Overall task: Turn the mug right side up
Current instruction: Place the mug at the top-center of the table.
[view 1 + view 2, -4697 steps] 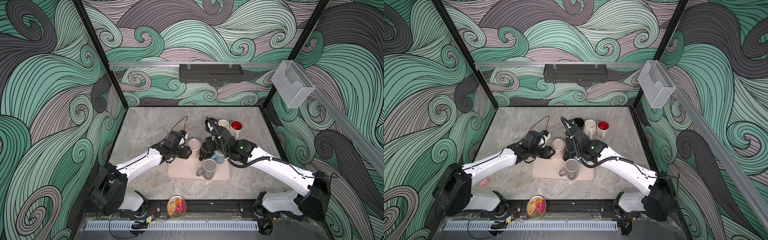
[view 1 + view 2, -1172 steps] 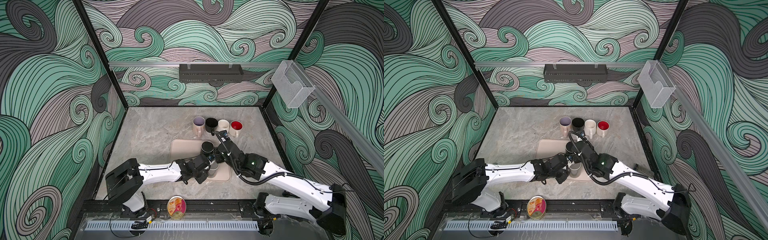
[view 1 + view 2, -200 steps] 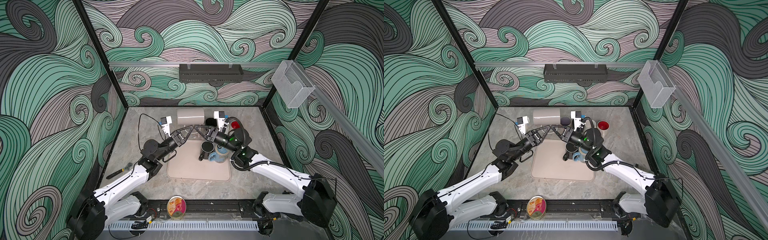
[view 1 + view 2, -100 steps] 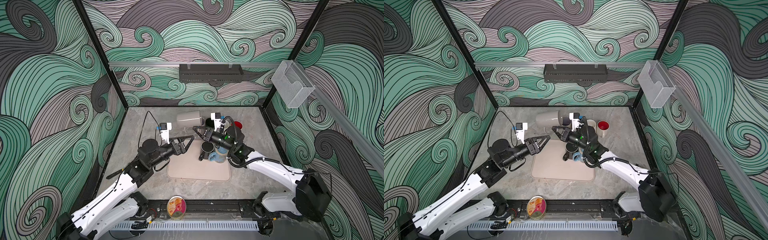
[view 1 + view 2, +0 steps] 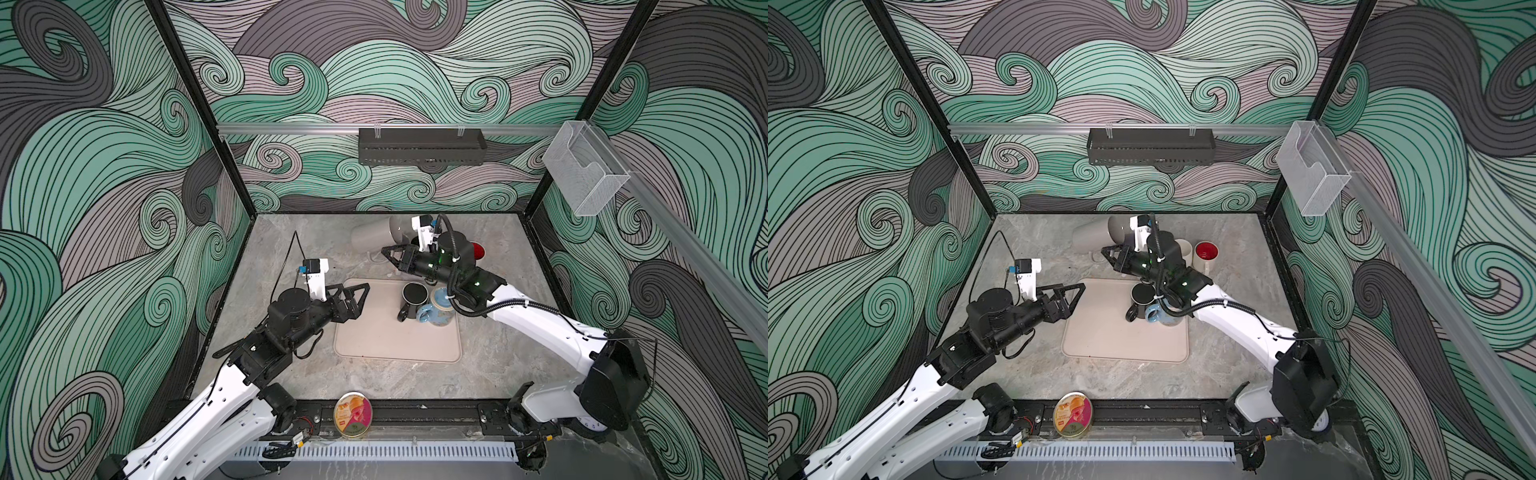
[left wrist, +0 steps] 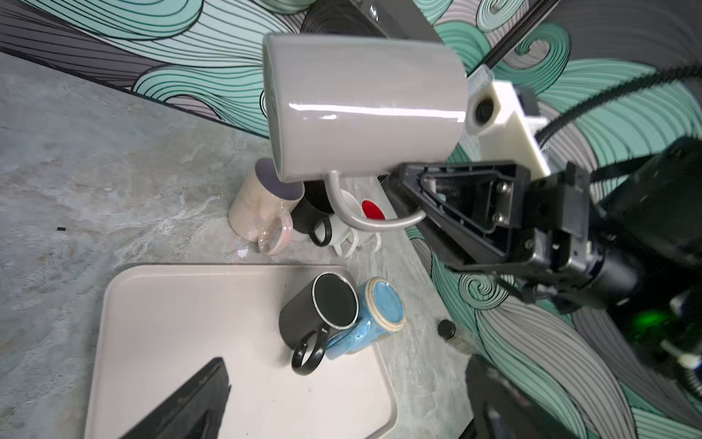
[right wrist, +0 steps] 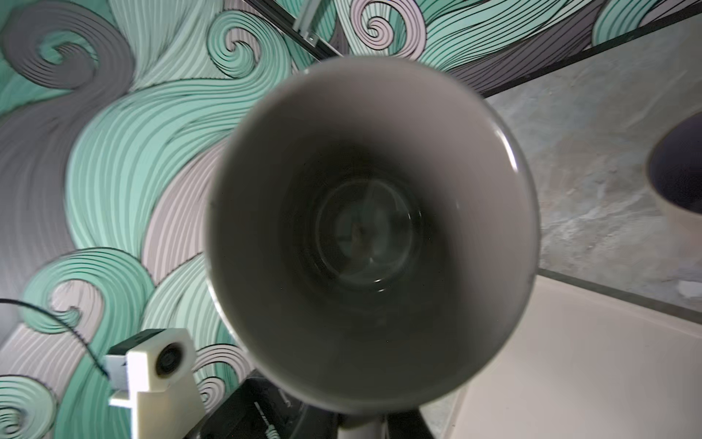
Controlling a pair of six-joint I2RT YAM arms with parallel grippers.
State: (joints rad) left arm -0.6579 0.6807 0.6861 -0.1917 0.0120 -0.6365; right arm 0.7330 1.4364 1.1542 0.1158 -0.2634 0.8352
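- Grip check: your right gripper [image 6: 412, 216] is clamped on the handle of the grey mug [image 6: 364, 110]. Nothing else touches it.
- Grey mug hangs in the air on its side, handle down, mouth facing the right wrist camera. It is above the back of the table [image 5: 291, 249], near the row of mugs [image 6: 304, 216].
- Your left gripper [image 5: 360, 300] is spread wide and empty, over the left edge of the beige tray [image 5: 395, 345].
- Black mug [image 5: 414, 295] and blue mug [image 5: 440, 309] touch each other at the tray's far right corner.
- Table is grey marble and the walls [image 5: 104, 166] carry a green-grey wave print. A round tin [image 5: 353, 413] sits on the front rail.
- Your right arm covers part of the mug row in both top views.
- Left wrist view cuts the left gripper down to its two fingertips.
- Small dark-capped object [image 6: 446, 330] beside the tray is too blurred to name.
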